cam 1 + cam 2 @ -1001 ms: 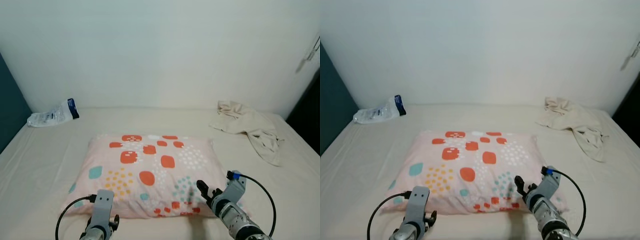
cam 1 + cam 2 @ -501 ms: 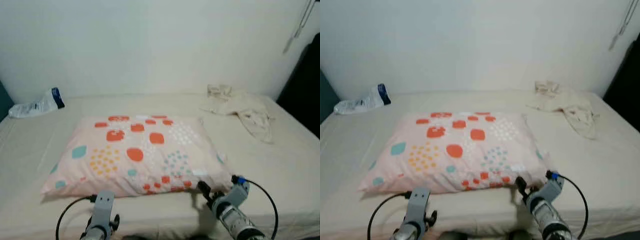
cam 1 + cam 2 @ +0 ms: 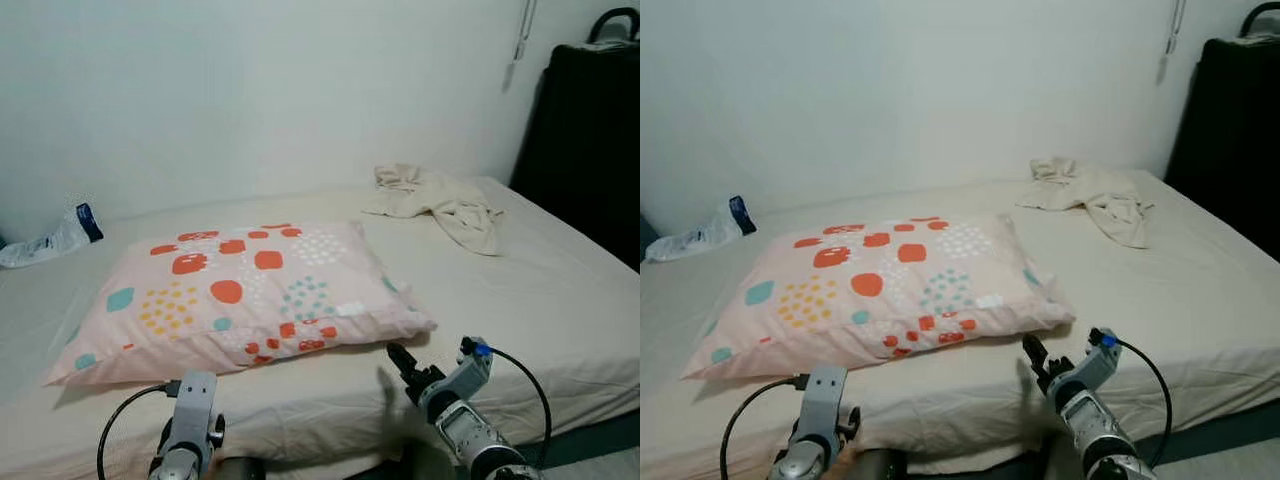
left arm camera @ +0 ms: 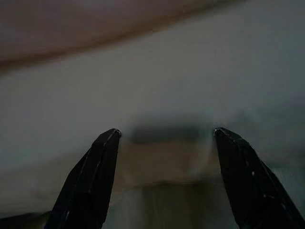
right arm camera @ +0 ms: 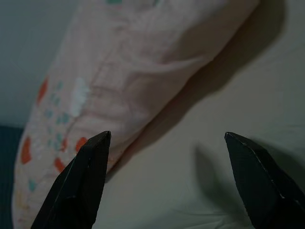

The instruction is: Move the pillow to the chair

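Nearest, low over the front edge of the bed (image 3: 560, 300): the left gripper (image 4: 164, 179), fingers spread wide and holding nothing, pointed at pale sheet near the mattress edge, with a dim pinkish band beyond that is probably the pillow's near seam. Just to the right, the right gripper (image 5: 164, 183), likewise wide apart and empty, hovering over the sheet short of the pillow's front right corner. Ahead of both, flat on the bed and untouched: the patterned pillow (image 3: 235, 295), pink with red, yellow and teal dots, long axis running left to right across the line of reach, near long edge facing the grippers. By the head views, the right gripper close to the pillow's right corner, the left gripper below the left part of the near edge; judged roughly equal in reach, one to each end, suiting a two-sided grasp along that long edge. Farther back, well apart from the pillow: a crumpled beige cloth (image 3: 435, 200) toward the right rear, a clear plastic packet (image 3: 45, 240) at the left rear against the wall. Beyond the bed's right side, a tall black shape (image 3: 590, 140), too cropped to identify as the chair.
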Available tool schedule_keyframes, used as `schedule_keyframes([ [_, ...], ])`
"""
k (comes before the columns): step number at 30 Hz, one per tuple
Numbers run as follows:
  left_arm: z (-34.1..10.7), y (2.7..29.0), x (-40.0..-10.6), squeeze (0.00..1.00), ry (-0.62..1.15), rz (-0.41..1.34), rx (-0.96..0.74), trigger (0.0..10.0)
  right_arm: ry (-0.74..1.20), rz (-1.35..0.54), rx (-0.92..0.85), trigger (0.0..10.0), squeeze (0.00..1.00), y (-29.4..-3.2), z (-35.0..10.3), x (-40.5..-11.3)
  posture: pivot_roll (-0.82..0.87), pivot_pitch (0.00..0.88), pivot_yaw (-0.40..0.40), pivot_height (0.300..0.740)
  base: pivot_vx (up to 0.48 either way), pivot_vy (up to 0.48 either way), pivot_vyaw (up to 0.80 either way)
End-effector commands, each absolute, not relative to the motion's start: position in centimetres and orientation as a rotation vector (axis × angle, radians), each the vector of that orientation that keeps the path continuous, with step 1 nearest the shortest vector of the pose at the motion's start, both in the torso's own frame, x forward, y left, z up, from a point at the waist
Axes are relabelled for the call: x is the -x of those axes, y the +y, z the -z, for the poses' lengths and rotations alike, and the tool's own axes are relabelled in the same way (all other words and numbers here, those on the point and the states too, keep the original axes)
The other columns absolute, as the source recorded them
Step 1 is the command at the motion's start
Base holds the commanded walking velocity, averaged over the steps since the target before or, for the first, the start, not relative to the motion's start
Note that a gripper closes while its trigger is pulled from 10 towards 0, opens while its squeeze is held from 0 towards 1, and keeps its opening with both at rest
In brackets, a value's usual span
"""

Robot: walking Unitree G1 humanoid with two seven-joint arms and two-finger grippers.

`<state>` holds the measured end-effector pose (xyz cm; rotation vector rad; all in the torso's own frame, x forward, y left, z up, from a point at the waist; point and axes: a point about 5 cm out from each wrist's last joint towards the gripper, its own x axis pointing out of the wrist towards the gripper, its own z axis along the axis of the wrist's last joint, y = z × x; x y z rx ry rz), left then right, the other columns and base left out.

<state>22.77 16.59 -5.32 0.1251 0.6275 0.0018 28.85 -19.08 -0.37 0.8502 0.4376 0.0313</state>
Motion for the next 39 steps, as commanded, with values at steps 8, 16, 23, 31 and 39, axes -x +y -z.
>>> schedule_keyframes([
  [8,5.98,16.34,-21.94,0.0,0.672,0.027,-0.139,10.0,0.437,-0.069,-0.828,10.0,0.0,-18.29,0.32,-28.97,0.03,0.025,0.007,0.5,0.0,0.0,0.0],
  [16,5.92,16.28,-22.04,0.0,0.668,0.038,-0.14,10.0,0.418,-0.081,-0.831,10.0,0.0,-18.28,0.25,-28.93,0.02,0.026,0.01,0.529,0.0,0.0,0.0],
  [23,5.88,16.05,-22.1,0.0,0.665,0.054,-0.15,10.0,0.434,-0.083,-0.825,10.0,0.0,-17.69,0.44,-28.88,0.03,0.026,0.01,0.548,0.0,0.0,0.0],
  [31,5.88,16.0,-22.12,0.0,0.666,0.057,-0.148,10.0,0.442,-0.078,-0.816,10.0,0.0,-17.61,0.59,-28.76,0.03,0.024,0.011,0.548,0.0,0.0,0.0],
  [39,5.86,15.92,-22.15,0.0,0.664,0.056,-0.143,10.0,0.415,-0.082,-0.816,10.0,0.0,-17.93,0.24,-29.01,0.03,0.026,0.01,0.548,0.0,0.0,0.0],
])
